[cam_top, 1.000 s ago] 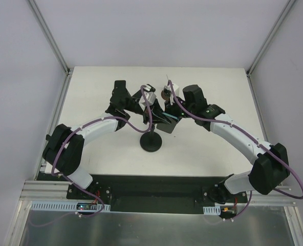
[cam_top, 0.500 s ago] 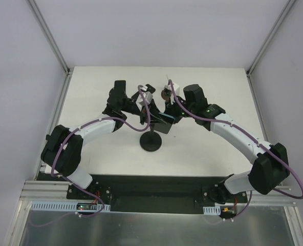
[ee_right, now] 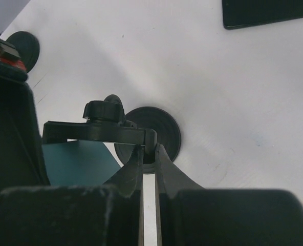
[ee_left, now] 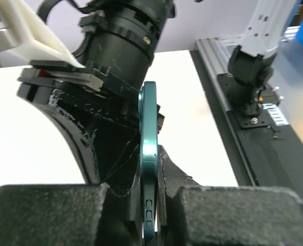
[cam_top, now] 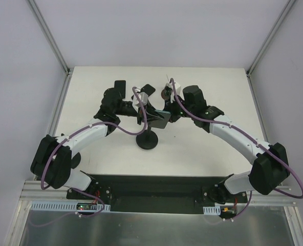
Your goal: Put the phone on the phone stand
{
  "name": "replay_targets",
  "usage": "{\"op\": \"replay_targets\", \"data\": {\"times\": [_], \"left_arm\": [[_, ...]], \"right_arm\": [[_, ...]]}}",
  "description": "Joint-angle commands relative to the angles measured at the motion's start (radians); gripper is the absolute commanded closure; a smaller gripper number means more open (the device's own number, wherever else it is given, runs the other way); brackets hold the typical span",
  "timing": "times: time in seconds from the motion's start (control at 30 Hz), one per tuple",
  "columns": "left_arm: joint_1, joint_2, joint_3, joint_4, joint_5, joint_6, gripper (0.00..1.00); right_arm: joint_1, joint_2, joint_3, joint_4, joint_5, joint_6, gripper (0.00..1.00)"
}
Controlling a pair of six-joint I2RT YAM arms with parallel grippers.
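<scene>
The teal phone (cam_top: 159, 120) hangs above the middle of the table, held in the left gripper. In the left wrist view the phone (ee_left: 148, 148) stands edge-on, and my left gripper (ee_left: 151, 205) is shut on it, fingers pressed to both faces. The phone stand (cam_top: 147, 141) is black, with a round base on the table. My right gripper (ee_right: 149, 148) is shut on the end of the stand's flat cradle (ee_right: 98, 132), directly above the round base (ee_right: 167, 130). A teal phone face (ee_right: 74, 164) shows just under that cradle. In the top view the left gripper (cam_top: 147, 115) and the right gripper (cam_top: 167, 114) almost meet.
A dark flat slab (ee_right: 266, 13) lies on the white table (cam_top: 202, 148) beyond the stand. A small round black object (ee_right: 23, 47) sits farther off. Grey walls close in the back and both sides. The black mounting rail (cam_top: 151, 192) runs along the near edge.
The left arm has swung its elbow outward to the left. Phone, stand and both grippers have shifted slightly left. Both grips are unchanged.
</scene>
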Motion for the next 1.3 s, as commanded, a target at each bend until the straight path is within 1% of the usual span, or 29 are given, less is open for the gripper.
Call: {"op": "replay_targets", "data": {"times": [0.0,0.03,0.07,0.13,0.17,0.23,0.27,0.3,0.33,0.37,0.4,0.57,0.63,0.67,0.7,0.73,0.77,0.83,0.87,0.93,0.97,1.03,1.07,1.1,1.13,1.17,1.2,1.23,1.27], "left_arm": [[0.034,-0.072,0.005,-0.132,-0.223,0.155,1.0],[0.034,-0.075,0.0,-0.142,-0.271,0.161,1.0],[0.036,-0.075,-0.009,-0.149,-0.355,0.172,1.0],[0.034,-0.077,-0.024,-0.13,-0.462,0.178,1.0],[0.034,-0.074,-0.05,-0.115,-0.558,0.175,1.0],[0.03,-0.06,-0.091,0.006,-0.708,0.152,1.0],[0.024,-0.053,-0.136,0.064,-0.791,0.128,1.0],[0.022,-0.034,-0.15,0.134,-0.816,0.119,1.0],[0.002,-0.019,-0.159,0.168,-0.85,0.108,1.0],[-0.01,-0.008,-0.156,0.172,-0.875,0.123,1.0],[-0.027,0.013,-0.149,0.169,-0.904,0.131,1.0],[-0.045,0.06,-0.148,0.215,-0.91,0.079,1.0],[-0.044,0.056,-0.155,0.221,-0.901,0.08,1.0],[-0.045,0.055,-0.155,0.223,-0.884,0.088,1.0],[-0.044,0.055,-0.153,0.216,-0.87,0.089,1.0],[-0.045,0.056,-0.147,0.209,-0.86,0.088,1.0],[-0.044,0.058,-0.142,0.198,-0.841,0.08,1.0],[-0.021,0.064,-0.135,0.189,-0.78,0.066,1.0],[-0.012,0.066,-0.126,0.186,-0.73,0.048,1.0],[-0.001,0.064,-0.121,0.173,-0.711,0.045,1.0],[0.001,0.061,-0.121,0.173,-0.697,0.046,1.0],[0.01,0.061,-0.115,0.17,-0.611,0.043,1.0],[0.011,0.061,-0.11,0.17,-0.584,0.045,1.0],[0.013,0.061,-0.107,0.172,-0.536,0.043,1.0],[0.016,0.063,-0.103,0.175,-0.51,0.045,1.0],[0.017,0.069,-0.098,0.181,-0.475,0.043,1.0],[0.02,0.075,-0.096,0.193,-0.401,0.016,1.0],[0.024,0.081,-0.093,0.221,-0.373,0.008,1.0],[0.027,0.096,-0.089,0.233,-0.34,-0.007,1.0]], "right_arm": [[0.061,-0.096,-0.095,0.19,0.298,0.134,1.0],[0.087,-0.108,-0.111,0.226,0.385,0.178,1.0],[0.115,-0.12,-0.119,0.233,0.564,0.181,1.0],[0.201,-0.149,-0.131,0.234,0.736,0.245,1.0],[0.228,-0.157,-0.128,0.222,0.9,0.276,1.0],[0.316,-0.171,-0.125,0.178,1.059,0.37,1.0],[0.349,-0.17,-0.131,0.2,1.157,0.425,1.0],[0.426,-0.144,-0.127,0.208,1.206,0.443,1.0],[0.463,-0.125,-0.113,0.208,1.258,0.46,1.0],[0.498,-0.107,-0.094,0.208,1.344,0.492,1.0],[0.55,-0.085,-0.088,0.217,1.372,0.503,1.0],[0.636,-0.097,-0.08,0.245,1.469,0.485,1.0],[0.666,-0.131,-0.097,0.224,1.454,0.474,0.99],[0.67,-0.154,-0.113,0.224,1.381,0.473,0.99],[0.687,-0.212,-0.155,0.221,1.336,0.458,0.89],[0.696,-0.244,-0.175,0.216,1.296,0.433,0.64],[0.707,-0.278,-0.194,0.204,1.23,0.403,0.55],[0.723,-0.384,-0.244,0.085,1.221,0.352,0.4],[0.716,-0.424,-0.269,0.064,1.195,0.312,0.38],[0.672,-0.557,-0.33,0.006,1.143,0.213,0.33],[0.64,-0.602,-0.346,-0.009,1.035,0.192,0.32],[0.517,-0.709,-0.369,-0.048,0.927,0.152,0.31],[0.471,-0.737,-0.384,-0.057,0.821,0.14,0.31],[0.377,-0.766,-0.39,-0.062,0.766,0.137,0.31],[0.327,-0.768,-0.395,-0.06,0.704,0.134,0.31],[0.231,-0.743,-0.395,-0.057,0.555,0.129,0.31],[0.182,-0.72,-0.39,-0.04,0.471,0.128,0.31],[0.139,-0.69,-0.383,-0.034,0.296,0.131,0.31],[0.07,-0.623,-0.355,-0.031,0.227,0.134,0.31]]}}
